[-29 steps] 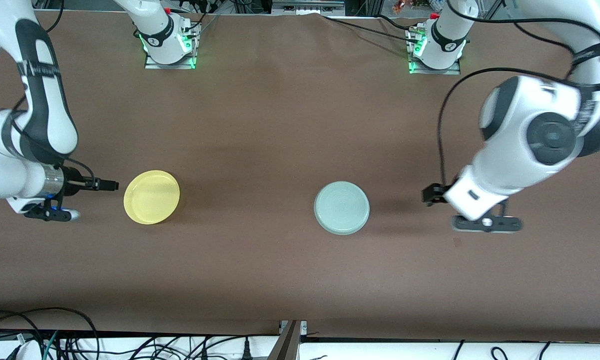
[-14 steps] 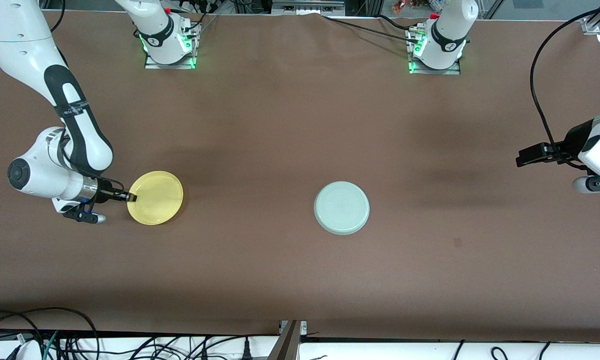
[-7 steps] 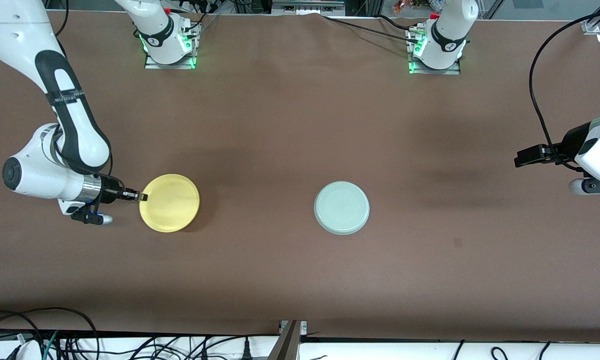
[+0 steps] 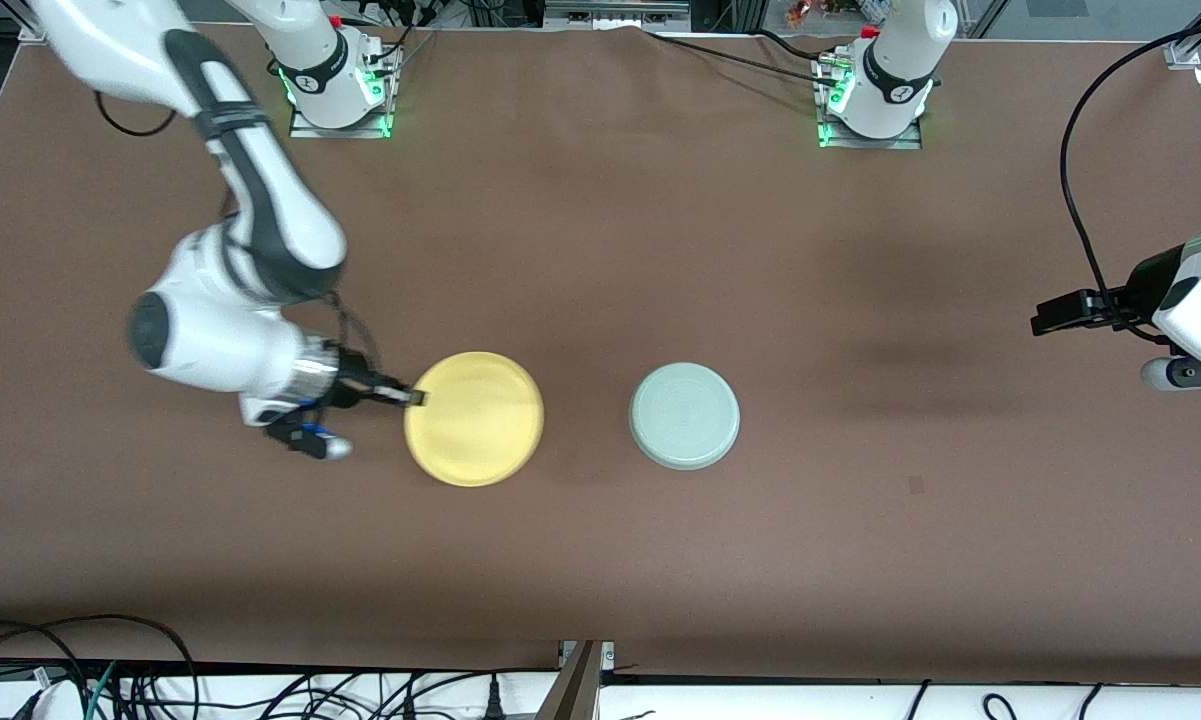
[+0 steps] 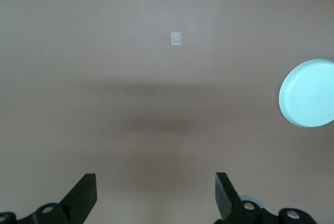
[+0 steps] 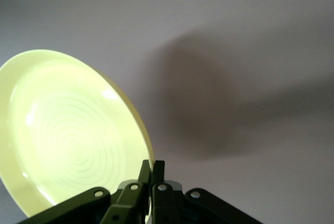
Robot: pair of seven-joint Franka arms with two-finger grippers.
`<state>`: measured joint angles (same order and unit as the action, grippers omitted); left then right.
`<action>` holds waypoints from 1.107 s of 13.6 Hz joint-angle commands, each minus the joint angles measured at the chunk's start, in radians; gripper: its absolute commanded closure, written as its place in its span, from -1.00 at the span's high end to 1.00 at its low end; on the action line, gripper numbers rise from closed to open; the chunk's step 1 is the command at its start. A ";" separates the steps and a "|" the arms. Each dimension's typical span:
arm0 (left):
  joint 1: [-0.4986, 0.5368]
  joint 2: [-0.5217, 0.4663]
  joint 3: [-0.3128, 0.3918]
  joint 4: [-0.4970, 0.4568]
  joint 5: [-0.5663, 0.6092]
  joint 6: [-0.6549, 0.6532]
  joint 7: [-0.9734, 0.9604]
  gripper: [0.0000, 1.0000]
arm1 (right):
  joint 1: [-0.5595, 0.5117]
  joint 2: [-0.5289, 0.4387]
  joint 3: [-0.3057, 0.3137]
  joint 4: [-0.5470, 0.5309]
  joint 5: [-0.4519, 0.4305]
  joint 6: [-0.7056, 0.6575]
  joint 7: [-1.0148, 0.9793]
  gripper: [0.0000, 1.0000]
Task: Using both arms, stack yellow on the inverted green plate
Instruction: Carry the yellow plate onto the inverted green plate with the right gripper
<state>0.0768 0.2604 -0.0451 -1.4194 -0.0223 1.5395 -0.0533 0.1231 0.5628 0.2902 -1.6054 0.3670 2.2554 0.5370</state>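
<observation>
The yellow plate [image 4: 474, 418] hangs lifted above the brown table, held by its rim on the right arm's side. My right gripper [image 4: 416, 398] is shut on that rim; in the right wrist view the black fingers [image 6: 152, 170] pinch the plate's edge [image 6: 73, 135], whose ringed face shows. The pale green plate [image 4: 684, 415] lies upside down on the table beside it, toward the left arm's end, and appears in the left wrist view too [image 5: 308, 100]. My left gripper [image 4: 1038, 323] waits open over the table's edge at the left arm's end, its fingers [image 5: 86, 192] wide apart with nothing between them.
Brown table cloth [image 4: 600, 250] covers the whole surface. The arm bases [image 4: 338, 90] [image 4: 872, 95] stand along the edge farthest from the front camera. A small pale patch [image 5: 176, 38] marks the cloth. Cables hang past the nearest edge.
My right arm has carried the yellow plate toward the green plate and raised it off the table. The left arm has moved aside and up a little, still open.
</observation>
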 commanded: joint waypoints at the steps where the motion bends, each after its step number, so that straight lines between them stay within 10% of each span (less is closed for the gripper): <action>1: 0.006 -0.001 0.001 0.004 -0.010 0.005 0.023 1.00 | 0.154 0.138 -0.013 0.116 -0.002 0.149 0.173 -1.00; 15: 0.006 -0.001 0.001 0.004 -0.010 0.005 0.026 1.00 | 0.448 0.324 -0.072 0.137 -0.191 0.499 0.305 -1.00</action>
<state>0.0770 0.2603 -0.0444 -1.4193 -0.0223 1.5400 -0.0521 0.5594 0.8413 0.2290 -1.5156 0.1950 2.7072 0.8295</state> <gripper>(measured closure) 0.000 0.974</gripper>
